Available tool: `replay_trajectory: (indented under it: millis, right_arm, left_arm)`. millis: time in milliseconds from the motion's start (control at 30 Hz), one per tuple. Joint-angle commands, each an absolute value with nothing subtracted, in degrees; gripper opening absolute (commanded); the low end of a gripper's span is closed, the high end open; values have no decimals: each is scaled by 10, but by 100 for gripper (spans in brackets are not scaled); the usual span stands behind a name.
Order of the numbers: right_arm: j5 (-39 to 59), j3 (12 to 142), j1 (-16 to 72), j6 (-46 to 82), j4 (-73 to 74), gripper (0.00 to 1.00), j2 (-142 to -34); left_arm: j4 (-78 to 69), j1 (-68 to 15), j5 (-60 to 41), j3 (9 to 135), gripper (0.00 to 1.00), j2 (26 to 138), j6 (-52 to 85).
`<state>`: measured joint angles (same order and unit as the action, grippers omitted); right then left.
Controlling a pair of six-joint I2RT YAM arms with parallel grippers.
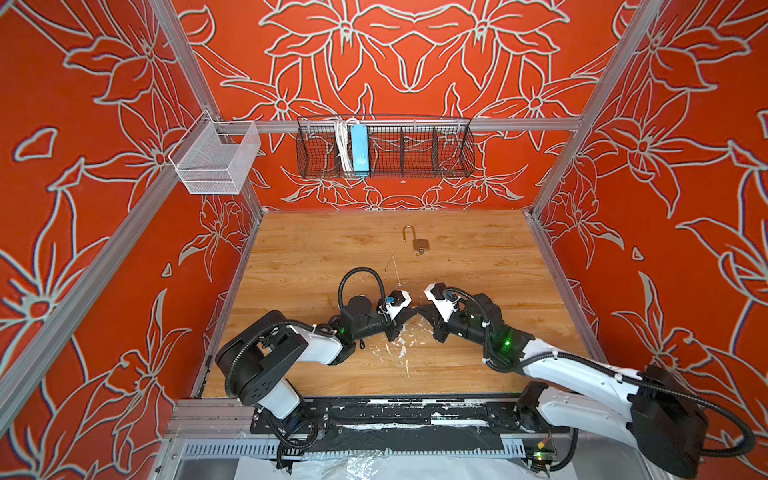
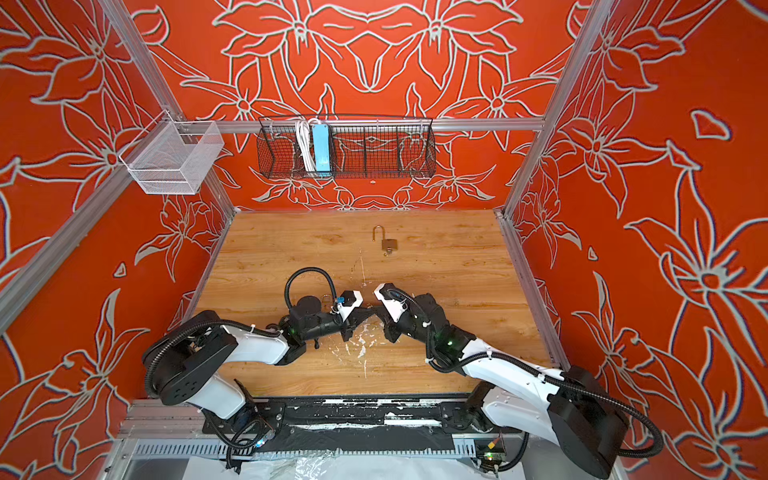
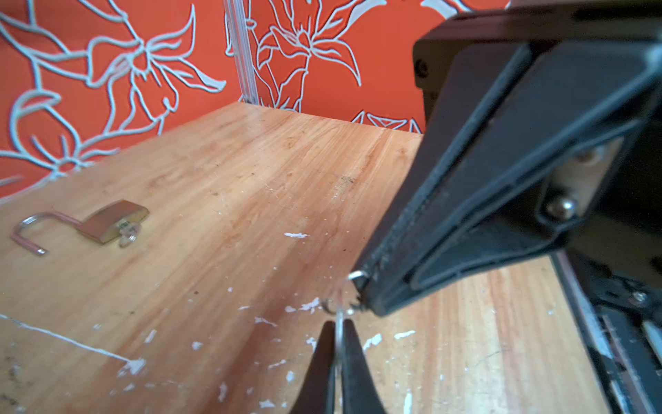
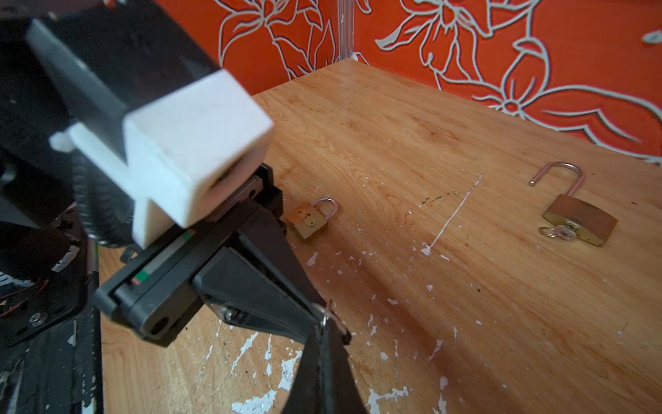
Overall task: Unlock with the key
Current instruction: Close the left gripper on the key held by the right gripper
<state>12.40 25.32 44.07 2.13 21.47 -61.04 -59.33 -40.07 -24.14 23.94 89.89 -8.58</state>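
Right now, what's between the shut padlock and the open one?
Just bare tabletop with a white scratch, from shut padlock to open padlock; right wrist view shows it.

Enclosure walls (image 1: 415, 62): orange-red with white flower outlines on three sides, framed by an aluminium rail (image 1: 519, 124). Wooden tabletop (image 1: 478, 249): scratched and flecked white beneath the left gripper (image 1: 411, 314) and right gripper (image 1: 424, 311). Well beyond them, on the rail, a black wire basket (image 1: 453, 153) holds a blue power strip (image 1: 359, 149). A white mesh basket (image 1: 249, 141) hangs further left.
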Motion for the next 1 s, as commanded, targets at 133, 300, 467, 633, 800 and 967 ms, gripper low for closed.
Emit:
replay_trajectory:
  millis: [133,300,467,633,800,967]
  right_arm:
    - [61,255,434,33,211,0,-592]
    - [30,255,433,34,203,0,-592]
    - [-4,257,432,38,195,0,-589]
    - [-28,258,431,41,187,0,-588]
    - [-45,257,430,43,184,0,-584]
    - [-73,261,427,47,171,0,-589]
  left_arm:
    - [-584,-402,-243,242,3,890,-111]
    - [-576,-403,-237,241,1,882,-115]
    - [-570,-403,-236,243,1,880,-116]
    - [-567,-403,-235,243,0,881,-118]
    - [-565,-403,-233,243,0,879,-117]
    - [-564,-403,-232,243,0,877,-119]
